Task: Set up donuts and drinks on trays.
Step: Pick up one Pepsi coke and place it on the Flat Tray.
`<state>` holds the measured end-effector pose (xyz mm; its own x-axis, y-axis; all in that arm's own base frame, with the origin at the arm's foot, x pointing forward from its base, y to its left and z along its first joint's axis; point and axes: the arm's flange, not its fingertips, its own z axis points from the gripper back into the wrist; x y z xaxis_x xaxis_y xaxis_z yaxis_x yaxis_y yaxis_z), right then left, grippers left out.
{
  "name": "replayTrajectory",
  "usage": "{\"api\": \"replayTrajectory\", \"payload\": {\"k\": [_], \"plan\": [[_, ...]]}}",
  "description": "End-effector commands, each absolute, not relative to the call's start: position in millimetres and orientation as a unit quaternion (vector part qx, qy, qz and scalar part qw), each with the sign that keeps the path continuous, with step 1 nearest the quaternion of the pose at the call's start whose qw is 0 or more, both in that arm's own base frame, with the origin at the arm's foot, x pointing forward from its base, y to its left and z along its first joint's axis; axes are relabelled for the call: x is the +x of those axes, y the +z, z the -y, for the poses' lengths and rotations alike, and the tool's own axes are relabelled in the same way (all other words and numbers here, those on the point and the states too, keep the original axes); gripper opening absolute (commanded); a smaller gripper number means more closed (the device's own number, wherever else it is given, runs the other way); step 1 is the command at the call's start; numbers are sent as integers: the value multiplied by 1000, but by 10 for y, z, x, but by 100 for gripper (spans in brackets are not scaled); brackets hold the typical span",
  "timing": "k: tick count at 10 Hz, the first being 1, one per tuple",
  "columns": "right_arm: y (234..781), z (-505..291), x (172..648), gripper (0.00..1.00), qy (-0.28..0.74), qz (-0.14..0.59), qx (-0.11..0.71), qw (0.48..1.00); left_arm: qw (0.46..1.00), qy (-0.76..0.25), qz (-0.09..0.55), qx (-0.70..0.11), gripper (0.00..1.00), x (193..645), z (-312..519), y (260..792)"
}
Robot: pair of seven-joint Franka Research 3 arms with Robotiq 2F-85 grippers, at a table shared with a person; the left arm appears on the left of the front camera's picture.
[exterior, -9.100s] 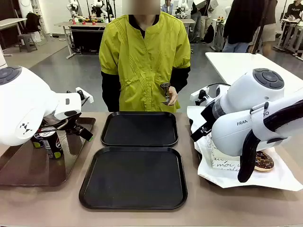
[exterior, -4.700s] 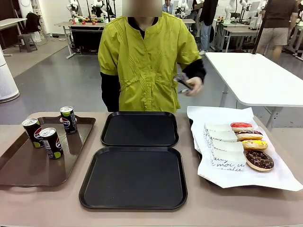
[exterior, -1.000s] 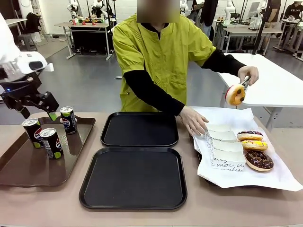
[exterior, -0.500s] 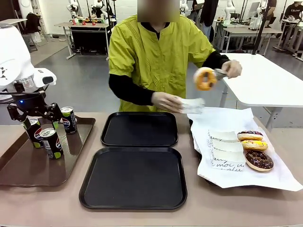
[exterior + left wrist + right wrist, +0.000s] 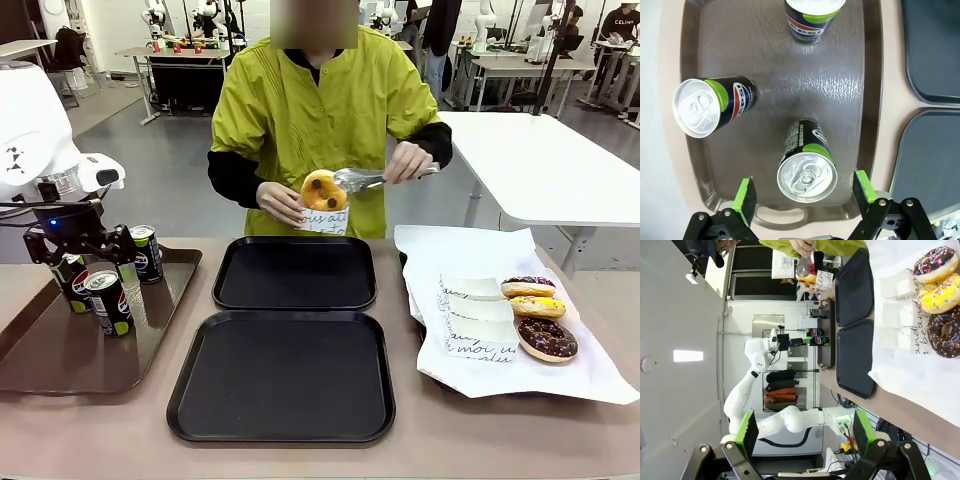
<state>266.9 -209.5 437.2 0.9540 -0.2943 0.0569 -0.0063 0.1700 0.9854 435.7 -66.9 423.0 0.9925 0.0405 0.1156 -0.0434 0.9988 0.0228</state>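
Left gripper [image 5: 803, 181] has its jaws spread wide and grips nothing. One green pad [image 5: 745, 199] stands on each side of the silver top of a drink can [image 5: 806, 172] directly below it, with a gap on both sides. A second can [image 5: 700, 106] stands off its left finger and a third can [image 5: 812, 15] farther ahead, all upright on the brown tray [image 5: 840, 90].

To this gripper's right lie the near tray [image 5: 283, 375] and the far tray [image 5: 295, 272], black, just apart. Above the far tray, a person's hand [image 5: 275, 200] holds a white sleeve [image 5: 325, 221] with an orange-glazed donut [image 5: 322, 188] in it. The other hand [image 5: 405, 160] holds tongs [image 5: 362, 180] against the donut.

Three donuts [image 5: 540, 310] lie on white paper [image 5: 520, 380], well apart from the right gripper [image 5: 804, 427], whose jaws are wide and hold nothing.
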Motion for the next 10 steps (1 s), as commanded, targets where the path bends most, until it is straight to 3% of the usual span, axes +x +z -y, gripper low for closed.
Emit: {"api": "replayTrajectory", "payload": {"k": [1,10], "plan": [[4363,2090,2674,100,-95,125,643,750,999,13,49,5,100,4399,670,4183],[4363,2090,2674,100,-95,125,643,750,999,10,29,-18,100,4609,661,3807]]}}
